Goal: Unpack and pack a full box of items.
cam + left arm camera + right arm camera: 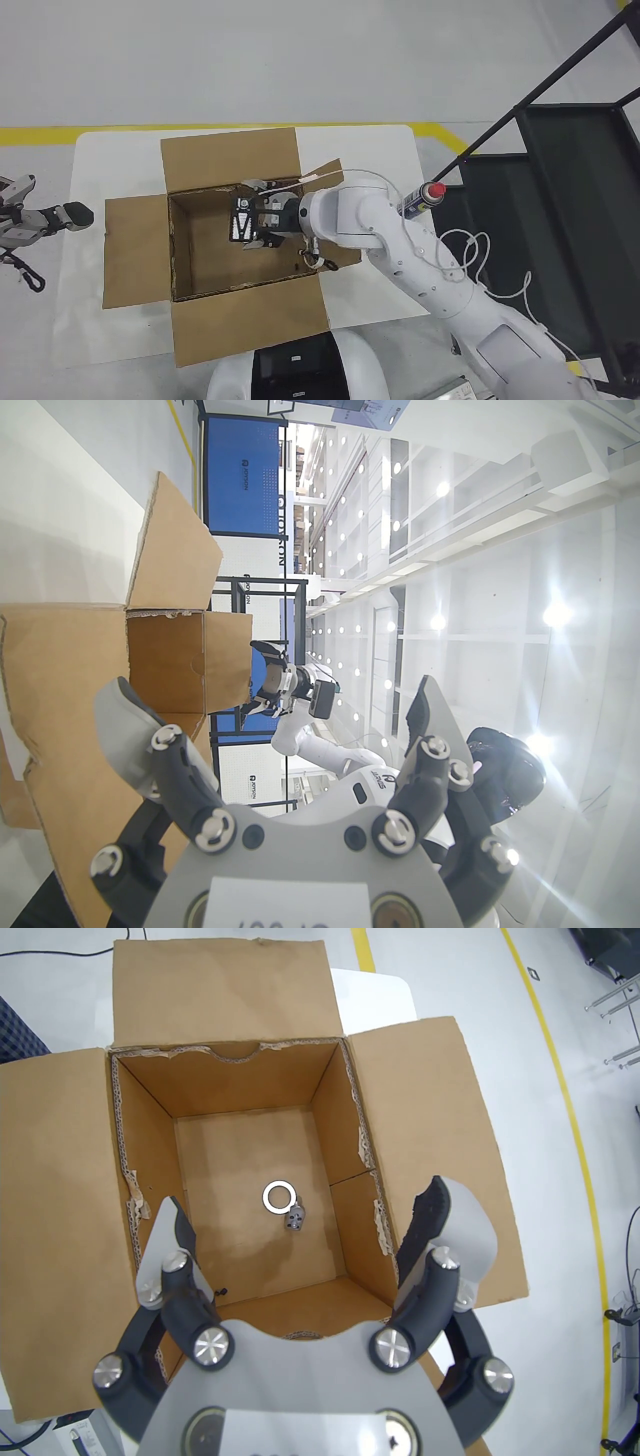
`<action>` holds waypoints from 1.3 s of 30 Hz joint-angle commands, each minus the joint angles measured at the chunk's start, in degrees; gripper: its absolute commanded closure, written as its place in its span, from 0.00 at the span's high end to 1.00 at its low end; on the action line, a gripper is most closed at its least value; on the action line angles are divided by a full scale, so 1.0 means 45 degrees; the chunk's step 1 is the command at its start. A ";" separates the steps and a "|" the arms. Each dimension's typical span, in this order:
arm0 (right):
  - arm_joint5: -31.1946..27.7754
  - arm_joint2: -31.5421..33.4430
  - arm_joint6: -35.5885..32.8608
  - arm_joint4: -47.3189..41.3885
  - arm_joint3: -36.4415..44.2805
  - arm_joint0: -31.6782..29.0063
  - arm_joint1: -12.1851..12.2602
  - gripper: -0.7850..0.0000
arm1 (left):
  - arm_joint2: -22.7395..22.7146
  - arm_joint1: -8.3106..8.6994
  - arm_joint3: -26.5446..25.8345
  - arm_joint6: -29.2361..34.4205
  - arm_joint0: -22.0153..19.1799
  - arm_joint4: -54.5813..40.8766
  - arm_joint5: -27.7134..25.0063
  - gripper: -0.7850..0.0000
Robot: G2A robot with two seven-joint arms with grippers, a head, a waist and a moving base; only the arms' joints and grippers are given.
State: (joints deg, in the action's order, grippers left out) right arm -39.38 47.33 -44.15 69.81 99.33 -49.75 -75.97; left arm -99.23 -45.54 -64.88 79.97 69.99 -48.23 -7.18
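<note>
An open cardboard box (140, 250) stands on the white table (110, 160) with its four flaps spread outward. My right gripper (250, 222) hangs open over the box's mouth, near its right wall. In the right wrist view the open gripper (302, 1200) looks down at the box floor (235, 1163), where a white ring (279, 1197) lies touching a small grey metal part (295, 1219). My left gripper (60, 216) is off the table's left edge, level with the box. Its own view shows it open (270, 695) and empty, facing the box's side (190, 660).
A black metal stair frame (570, 200) stands right of the table. A small cylinder with a red top (424, 198) shows by the table's right edge, beside my right arm. White cables (480, 260) trail near there. A yellow floor line (60, 133) runs behind the table.
</note>
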 commanded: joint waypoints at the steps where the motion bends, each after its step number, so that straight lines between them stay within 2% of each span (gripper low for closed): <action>1: 0.0273 -0.0462 -0.0631 -0.0489 -0.0147 0.0510 -0.0163 1.00 | 0.0000 0.0000 0.0000 0.0000 0.0000 0.0000 0.0000 1.00; 10: 0.1489 -0.2882 -0.3893 -0.3051 -0.2068 0.2670 -0.1137 1.00 | 0.0000 0.0000 0.0000 0.0000 0.0000 0.0000 0.0000 1.00; 15: 0.1657 -0.3730 -0.4193 -0.4357 -0.3057 0.3138 -0.1595 1.00 | 0.0000 0.0000 0.0000 0.0000 0.0000 0.0000 0.0000 1.00; 39: 0.1657 -0.3730 -0.4193 -0.4357 -0.3057 0.3138 -0.1595 1.00 | 0.0000 0.0000 0.0000 0.0000 0.0000 0.0000 0.0000 1.00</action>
State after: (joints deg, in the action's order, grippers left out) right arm -31.92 30.55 -63.02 50.21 85.57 -35.63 -83.15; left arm -99.23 -45.54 -64.88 79.97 69.99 -48.23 -7.18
